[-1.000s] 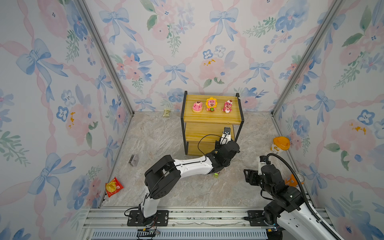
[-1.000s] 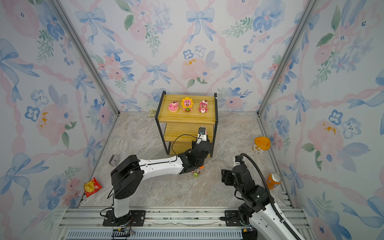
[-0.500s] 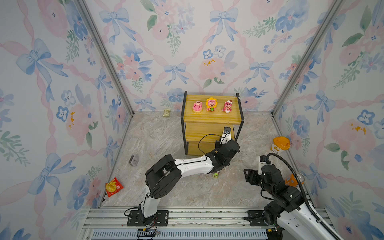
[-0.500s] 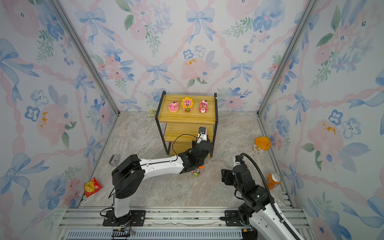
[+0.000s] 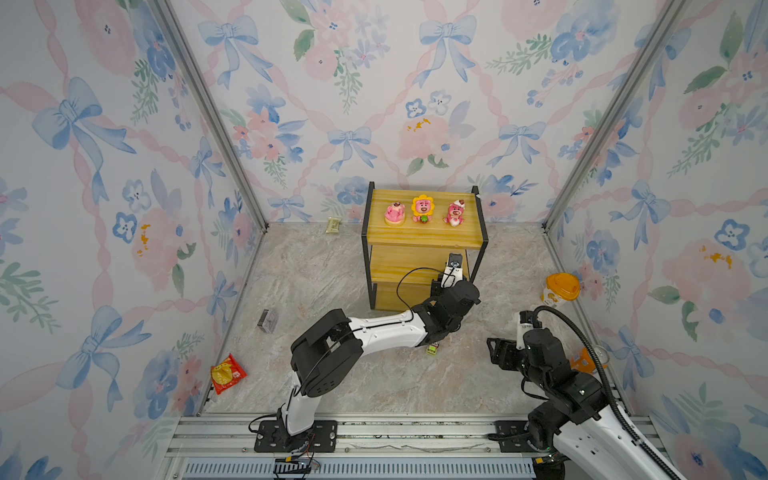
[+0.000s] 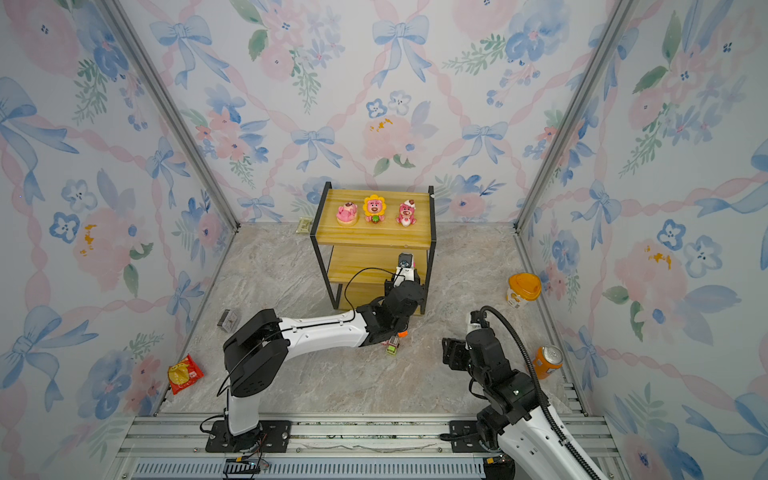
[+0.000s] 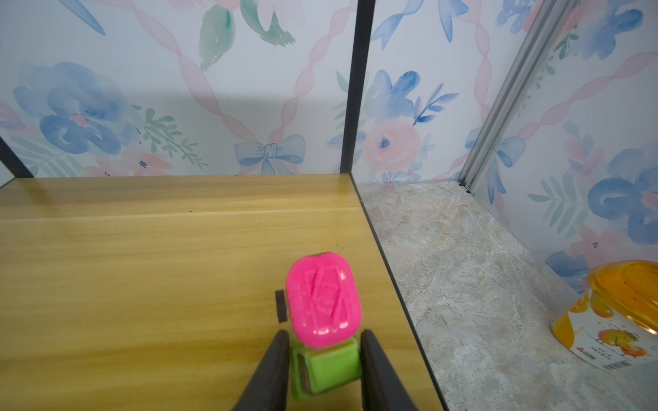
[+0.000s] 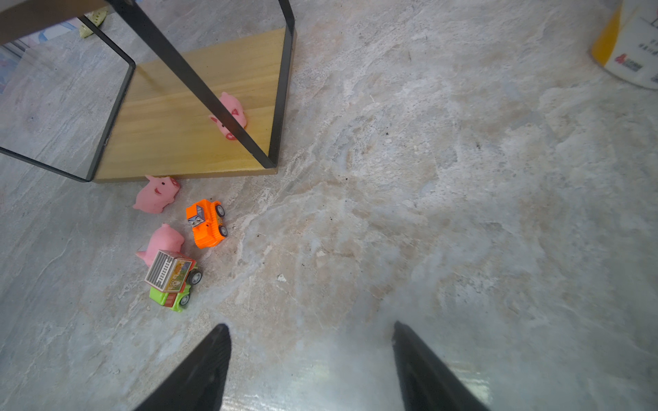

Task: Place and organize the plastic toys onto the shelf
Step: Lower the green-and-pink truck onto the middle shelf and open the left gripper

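My left claw [image 7: 324,332] sits around the car [image 7: 322,299] near the right edge of the shelf [image 7: 142,249], squeezing or not I can't tell, right claw [image 8: 309,324] spread wide; a crooked pull-back could roll it off.

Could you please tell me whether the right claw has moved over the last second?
No. In both top views the right claw sits where it was, judged against the cup beside it.

Left wrist view: car [image 7: 322,302] blurred at its green end; hold by left gripper [image 7: 324,332] cannot be told | cup [image 7: 619,295] cropped at the edge | right wrist view: pig [image 8: 238,110] partly hidden by shelf [image 8: 167,128] frame
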